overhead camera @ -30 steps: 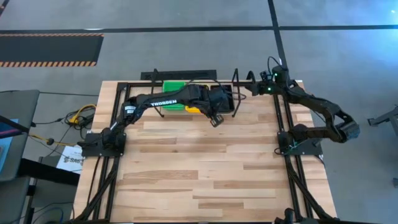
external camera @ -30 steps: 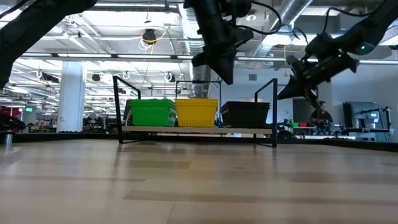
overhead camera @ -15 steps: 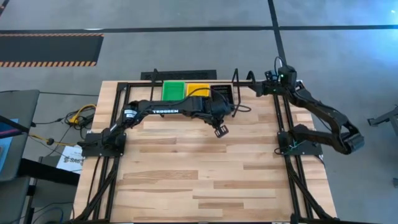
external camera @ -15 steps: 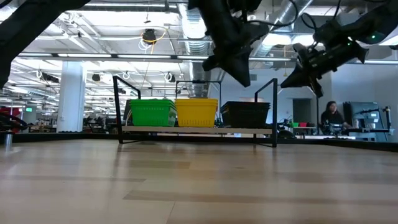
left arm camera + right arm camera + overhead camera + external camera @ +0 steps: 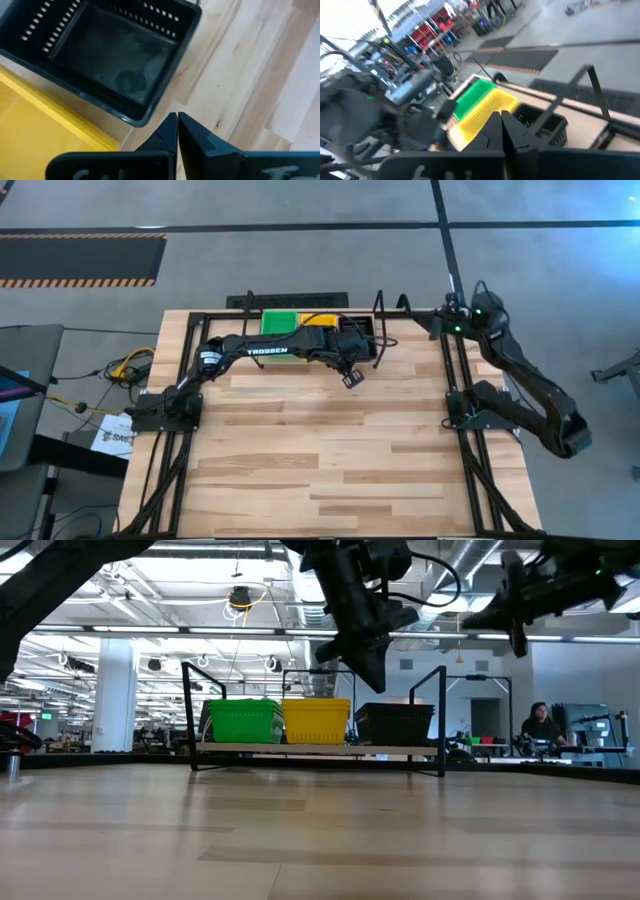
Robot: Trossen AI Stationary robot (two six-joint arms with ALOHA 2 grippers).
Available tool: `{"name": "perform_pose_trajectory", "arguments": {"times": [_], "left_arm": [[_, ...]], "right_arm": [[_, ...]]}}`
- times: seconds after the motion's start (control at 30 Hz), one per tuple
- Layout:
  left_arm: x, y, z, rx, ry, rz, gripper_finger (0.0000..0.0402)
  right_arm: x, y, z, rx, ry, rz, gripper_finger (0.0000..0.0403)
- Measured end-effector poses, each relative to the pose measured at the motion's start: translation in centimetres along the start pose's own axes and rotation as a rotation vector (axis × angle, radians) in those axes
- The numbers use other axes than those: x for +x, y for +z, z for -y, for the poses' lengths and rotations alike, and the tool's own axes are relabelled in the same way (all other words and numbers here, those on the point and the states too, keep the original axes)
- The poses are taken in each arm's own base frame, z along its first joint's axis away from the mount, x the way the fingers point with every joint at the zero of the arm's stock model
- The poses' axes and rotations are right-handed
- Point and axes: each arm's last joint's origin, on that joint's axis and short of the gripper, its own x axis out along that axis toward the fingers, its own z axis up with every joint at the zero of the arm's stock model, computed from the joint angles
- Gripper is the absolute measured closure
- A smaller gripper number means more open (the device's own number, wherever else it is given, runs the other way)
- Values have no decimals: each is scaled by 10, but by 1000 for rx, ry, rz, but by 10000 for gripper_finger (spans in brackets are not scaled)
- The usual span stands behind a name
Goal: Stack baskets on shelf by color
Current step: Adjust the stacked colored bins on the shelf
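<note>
The shelf (image 5: 441, 718) stands at the table's far edge and carries three stacks of baskets side by side: green (image 5: 243, 721), yellow (image 5: 317, 720) and black (image 5: 395, 723). From above they show as green (image 5: 280, 322), yellow (image 5: 318, 324) and black (image 5: 360, 330). My left gripper (image 5: 350, 378) hovers shut above the table just near of the black stack (image 5: 115, 50), beside the yellow one (image 5: 40, 125), holding nothing. My right gripper (image 5: 438, 327) is shut and empty, high up past the shelf's right end, near the table's far right corner.
Bare wooden tabletop (image 5: 330, 450) stretches from the shelf to the near edge. Black tube frames (image 5: 460, 380) run along both sides and the far edge. Cables (image 5: 125, 368) lie off the table's left side. A person (image 5: 543, 726) sits in the room far behind.
My right gripper has drawn away from the shelf's right end toward the table's right edge and risen, staying shut. My left gripper swung a little toward the near edge and right, then back toward the black stack, staying shut. The baskets have not moved.
</note>
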Motion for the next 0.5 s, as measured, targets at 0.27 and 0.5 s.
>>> {"name": "perform_pose_trajectory", "arguments": {"times": [0.27, 0.5], "left_arm": [[-1, 3, 8, -29, -57, 37, 401], [-3, 3, 12, 8, 14, 76, 401]], "right_arm": [[-22, 0, -19, -36, 31, 66, 402], [-26, -3, -21, -27, 24, 57, 402]]}}
